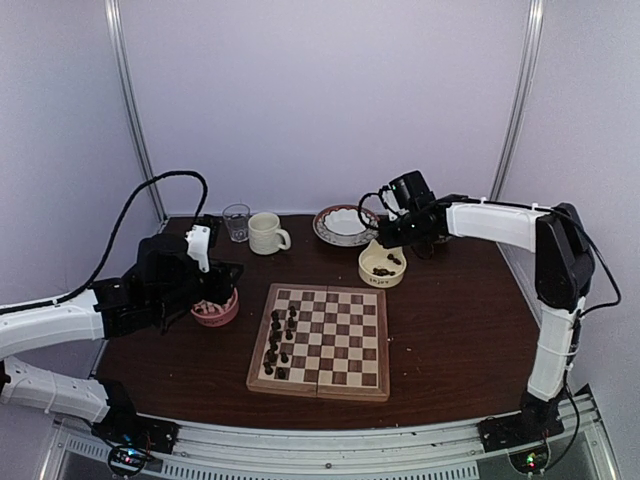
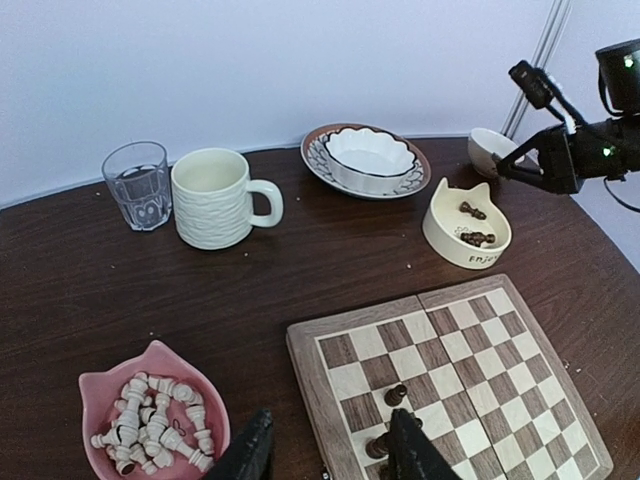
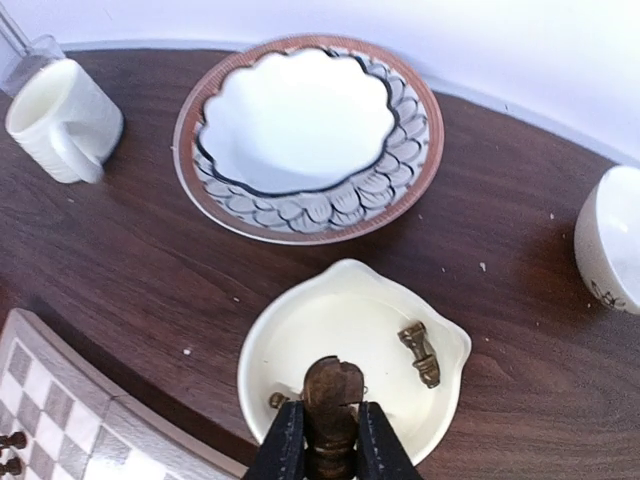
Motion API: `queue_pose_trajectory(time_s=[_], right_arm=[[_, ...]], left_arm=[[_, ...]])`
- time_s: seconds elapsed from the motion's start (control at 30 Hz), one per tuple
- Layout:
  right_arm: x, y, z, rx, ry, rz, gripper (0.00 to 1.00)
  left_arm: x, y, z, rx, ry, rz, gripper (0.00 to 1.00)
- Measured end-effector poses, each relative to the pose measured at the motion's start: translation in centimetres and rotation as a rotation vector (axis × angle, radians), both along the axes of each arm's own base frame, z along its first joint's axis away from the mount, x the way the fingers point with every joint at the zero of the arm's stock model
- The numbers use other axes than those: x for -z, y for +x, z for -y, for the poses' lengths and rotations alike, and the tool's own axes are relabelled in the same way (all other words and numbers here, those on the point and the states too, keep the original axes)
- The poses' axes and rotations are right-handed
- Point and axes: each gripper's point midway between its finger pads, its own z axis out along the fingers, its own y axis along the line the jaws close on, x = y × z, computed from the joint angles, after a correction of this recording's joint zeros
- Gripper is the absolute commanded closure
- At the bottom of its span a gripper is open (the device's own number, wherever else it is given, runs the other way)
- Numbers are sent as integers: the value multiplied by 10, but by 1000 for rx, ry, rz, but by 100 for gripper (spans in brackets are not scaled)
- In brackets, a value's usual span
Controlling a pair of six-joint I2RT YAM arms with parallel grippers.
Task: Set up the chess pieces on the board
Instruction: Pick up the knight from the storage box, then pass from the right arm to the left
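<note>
Gripping a dark chess piece, right end effector above the cream bowl; left end effector parted, empty.

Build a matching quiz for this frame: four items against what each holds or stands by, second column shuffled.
1. pink bowl
2. cream bowl
3. right tool
4. mug

A. grips one dark piece
B. holds pale pieces
C. holds a few loose dark pieces
D. stands beside the glass

Pairs: 1-B, 2-C, 3-A, 4-D.
</note>
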Motion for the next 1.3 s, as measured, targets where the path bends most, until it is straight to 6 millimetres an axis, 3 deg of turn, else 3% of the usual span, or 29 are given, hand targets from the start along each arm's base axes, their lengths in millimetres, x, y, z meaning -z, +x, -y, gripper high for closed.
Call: queue_pose_trajectory(time_s=[0.17,0.27,0.43,0.6,0.73,0.87,1.03,1.3], right_arm=[[-38,-27,-30,-119,83,103,84],[-47,-66,-58,-239,121,138,83],[-65,-148,-99,-457,188,213,83],[-76,-203,-103,-580,269,290,84],[-67,-221,-100,-632,312,299,84],[-68,-235,-109,-689,339,316,84],[-76,-250,-121,-746,346,357,84],[-67,-264,-137,-810,250,402,85]], left_arm=[[1,-5,13,66,-20,-24,60],[0,-9,27,135,-48,-49,58],[1,-23,60,306,-124,-103,52],[-2,-43,90,491,-207,-147,51],[-7,-57,106,611,-259,-165,52],[-10,-68,120,710,-303,-195,52],[-7,-69,135,766,-335,-246,50],[7,-65,142,748,-356,-329,53]])
